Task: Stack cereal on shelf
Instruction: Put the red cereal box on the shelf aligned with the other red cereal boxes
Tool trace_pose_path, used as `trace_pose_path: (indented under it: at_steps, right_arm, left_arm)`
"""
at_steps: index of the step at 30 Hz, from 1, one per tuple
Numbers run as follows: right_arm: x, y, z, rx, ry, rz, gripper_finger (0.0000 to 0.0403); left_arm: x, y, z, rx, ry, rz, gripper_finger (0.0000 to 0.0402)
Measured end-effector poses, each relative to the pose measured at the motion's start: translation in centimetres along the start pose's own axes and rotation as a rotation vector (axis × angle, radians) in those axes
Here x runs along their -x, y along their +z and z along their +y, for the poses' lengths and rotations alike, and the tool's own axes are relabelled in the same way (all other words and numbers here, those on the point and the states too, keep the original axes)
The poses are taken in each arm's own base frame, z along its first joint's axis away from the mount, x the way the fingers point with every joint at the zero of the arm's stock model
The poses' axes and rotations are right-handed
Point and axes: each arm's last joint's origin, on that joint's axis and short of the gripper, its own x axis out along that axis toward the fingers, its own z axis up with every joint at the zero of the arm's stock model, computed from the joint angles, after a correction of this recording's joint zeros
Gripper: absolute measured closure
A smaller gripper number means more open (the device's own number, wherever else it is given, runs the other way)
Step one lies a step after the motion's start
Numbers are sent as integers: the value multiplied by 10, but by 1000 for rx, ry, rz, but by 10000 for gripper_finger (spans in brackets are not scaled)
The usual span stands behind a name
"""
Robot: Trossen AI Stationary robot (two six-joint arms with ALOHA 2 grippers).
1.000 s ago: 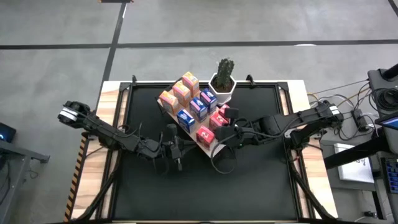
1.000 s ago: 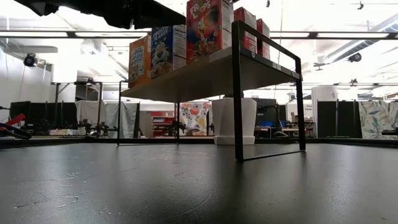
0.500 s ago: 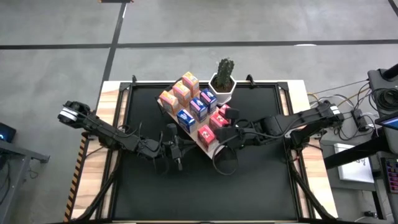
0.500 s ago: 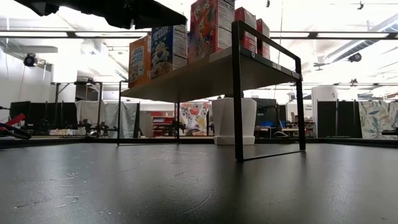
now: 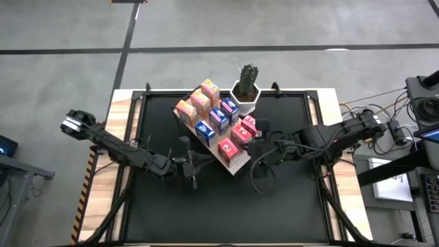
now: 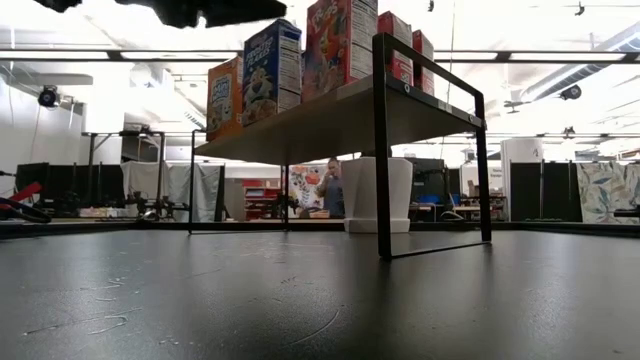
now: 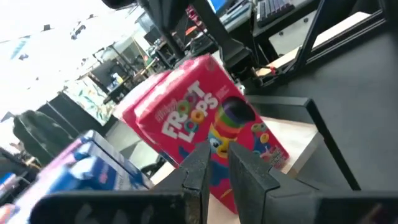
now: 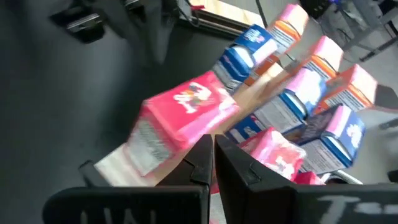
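Note:
The shelf (image 5: 236, 163) is a light-wood board on a black metal frame (image 6: 382, 150) that stands on the black table. Several small cereal boxes stand upright on it in three rows: orange (image 5: 200, 100) at the far-left side, blue (image 5: 218, 118) in the middle, red (image 5: 239, 134) on the right. In the low view the boxes (image 6: 272, 62) line the board's top. My left gripper (image 5: 199, 162), shut, hovers just left of the shelf's near end, facing the red Froot Loops box (image 7: 205, 118). My right gripper (image 5: 256, 152), shut, is just right of that end, facing the red box (image 8: 186, 115).
A white pot with a green cactus (image 5: 247, 85) stands by the shelf's far-right corner and shows behind the frame in the low view (image 6: 378, 195). Black tabletop (image 5: 226, 213) lies open toward the near edge. A person (image 6: 330, 188) is far off in the room beyond.
My right gripper has drawn back slightly toward the table's right edge, still close to the shelf's near end. The front red box has turned slightly on the board. In the low view my left arm's dark shape has pulled up and away, uncovering the top of the blue box.

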Motion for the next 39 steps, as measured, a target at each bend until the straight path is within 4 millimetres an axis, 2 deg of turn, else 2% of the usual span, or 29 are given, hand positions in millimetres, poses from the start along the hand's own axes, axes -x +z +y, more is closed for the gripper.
trace_pose_path:
  at_steps: [5,9,16,20,26,39]
  right_arm:
    - [10,-1,15,11,56,-8,394]
    - [9,-7,29,5,81,19,394]
    - [-9,-29,43,-62,73,75,394]
    - [-23,-34,49,-82,74,24,394]
    - [-34,-35,49,-85,64,-44,394]
    - [-48,-36,33,-79,13,-15,394]
  left_arm:
    - [17,10,12,-24,-12,-14,365]
    - [30,15,28,-22,-10,-16,365]
    - [52,22,54,-29,11,-44,365]
    - [62,23,65,-20,18,-54,365]
    - [71,24,74,2,30,-72,365]
    - [72,23,75,-8,23,-63,365]
